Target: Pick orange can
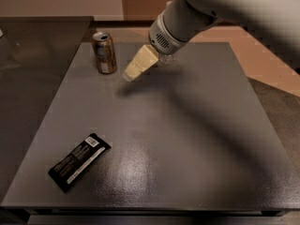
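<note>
The orange can stands upright near the far left corner of the grey table. It is orange-brown with a silver top and a light label patch. My gripper hangs from the pale arm that comes in from the upper right. Its cream fingers point down and to the left, just right of the can and a little above the table. It touches nothing.
A clear plastic water bottle stands at the far middle, mostly hidden behind the arm. A black snack bar wrapper lies near the front left. A darker surface adjoins the table's left side.
</note>
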`<move>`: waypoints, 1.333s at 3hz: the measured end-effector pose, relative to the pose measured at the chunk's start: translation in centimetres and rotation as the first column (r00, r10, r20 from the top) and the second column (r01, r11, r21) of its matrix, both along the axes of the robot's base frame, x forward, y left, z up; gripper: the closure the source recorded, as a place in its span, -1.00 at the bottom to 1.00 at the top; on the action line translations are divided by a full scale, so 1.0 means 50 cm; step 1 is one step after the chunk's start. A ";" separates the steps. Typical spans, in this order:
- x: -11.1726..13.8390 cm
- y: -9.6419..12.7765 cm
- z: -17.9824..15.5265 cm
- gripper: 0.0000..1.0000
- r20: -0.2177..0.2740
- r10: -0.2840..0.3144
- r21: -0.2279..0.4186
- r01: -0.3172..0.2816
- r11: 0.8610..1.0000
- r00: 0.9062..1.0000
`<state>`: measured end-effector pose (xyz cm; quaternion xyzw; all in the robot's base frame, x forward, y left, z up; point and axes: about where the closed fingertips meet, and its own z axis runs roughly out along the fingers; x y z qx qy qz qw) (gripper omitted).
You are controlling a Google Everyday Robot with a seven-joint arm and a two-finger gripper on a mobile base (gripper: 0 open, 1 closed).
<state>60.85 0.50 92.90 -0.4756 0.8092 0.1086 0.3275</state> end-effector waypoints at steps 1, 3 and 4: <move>0.037 0.061 0.000 -1.00 0.007 -0.013 0.043 0.012 0.999 1.000; 0.103 0.178 0.007 -1.00 0.024 -0.038 0.105 0.035 0.994 0.999; 0.133 0.223 -0.001 -1.00 0.029 -0.053 0.117 0.050 0.992 0.998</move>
